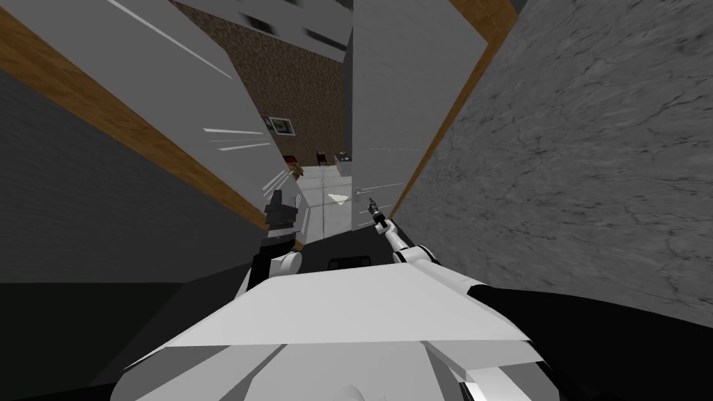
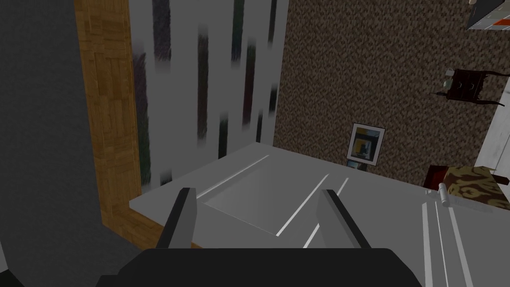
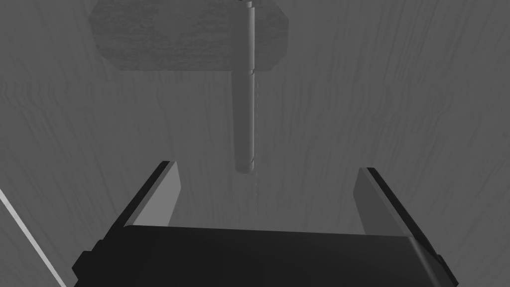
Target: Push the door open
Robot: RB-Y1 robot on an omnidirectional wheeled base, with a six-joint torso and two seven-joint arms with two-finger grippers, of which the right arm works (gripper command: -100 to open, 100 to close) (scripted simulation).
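Our right gripper (image 3: 267, 167) points at the grey door (image 3: 398, 99), its two fingers spread wide and holding nothing, with the tip of the door's lever handle (image 3: 245, 119) between them. The door stands ahead and to our right, beside a wooden frame (image 1: 445, 132). Our left gripper (image 2: 257, 191), also wide open and empty, hangs over a grey panel (image 2: 239, 197) on our left.

The right arm (image 1: 402, 245) was extended forward, forearm straight, with the right gripper (image 3: 266, 167) at its end. Its jaws stood wide apart, gripping nothing. The left arm (image 1: 278, 259) was raised and bent, the left gripper (image 2: 255, 192) directed forward. Its jaws likewise stood apart, gripping nothing.
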